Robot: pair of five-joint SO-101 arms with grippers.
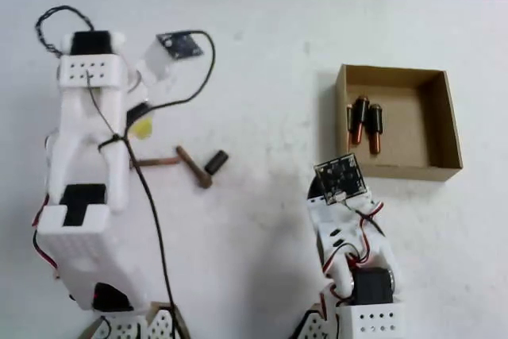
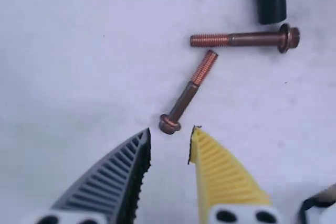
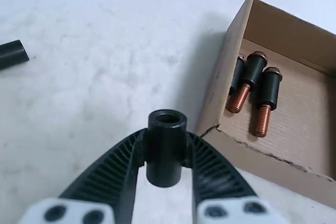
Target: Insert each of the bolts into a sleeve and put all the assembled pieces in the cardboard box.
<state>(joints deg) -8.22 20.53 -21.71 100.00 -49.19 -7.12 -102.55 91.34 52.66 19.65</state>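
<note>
Left wrist view: left hand (image 2: 170,132), spread and holding nothing, tips just short of the head of the nearer bolt (image 2: 185,98), whose long axis runs away from it, slightly aslant; this hand is the closer of the two to it. Right hand (image 3: 165,137): pinching a sleeve (image 3: 166,153) upright, bore up, just beside the cardboard box (image 3: 220,93) toward the right edge of the worktop (image 1: 262,37).

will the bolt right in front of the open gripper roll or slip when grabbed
The bolt looks like rigid metal, so probably no bending. Its round shank lies flat on the smooth table, so a sideways nudge may roll it, likely arcing around the flanged head. The ribbed fingers of the left gripper should limit slipping.
</note>
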